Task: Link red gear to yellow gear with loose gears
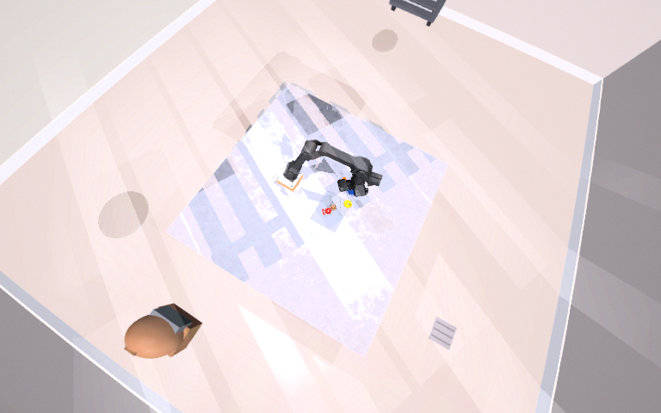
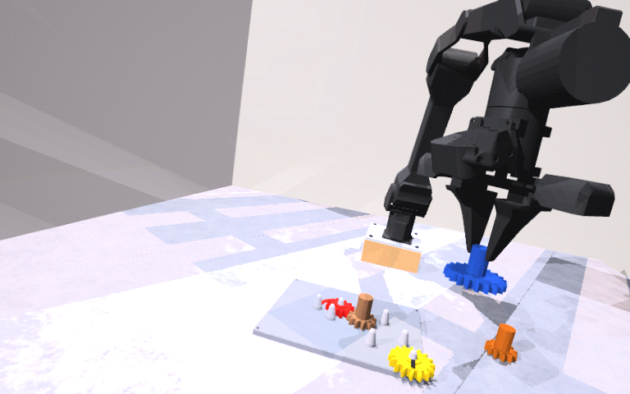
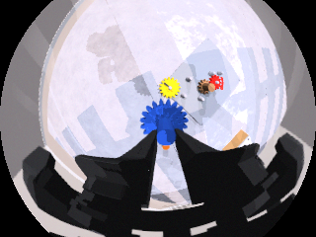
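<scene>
My gripper [image 2: 479, 255] [image 3: 165, 132] is shut on the handle of the blue gear [image 2: 477, 277] [image 3: 163, 116] and holds it in the air, off the board. The grey board [image 2: 283, 320] bears the red gear [image 2: 339, 307] [image 3: 213, 79] [image 1: 327, 211] and, beside it, a brown gear [image 2: 363, 313] [image 3: 204, 87] with an upright handle. The yellow gear [image 2: 411, 364] [image 3: 173, 87] [image 1: 347, 204] is on a peg at the board's near right corner. Several pegs stand bare, such as one peg [image 2: 370, 338] and another peg [image 2: 385, 318] between brown and yellow. An orange gear [image 2: 504, 341] stands upright on the table.
The arm's base block [image 2: 391, 255] [image 1: 290, 182] stands behind the board. The orange gear is to the right of the yellow gear in the exterior view. Strong light and shadow patches cover the table [image 1: 273, 272].
</scene>
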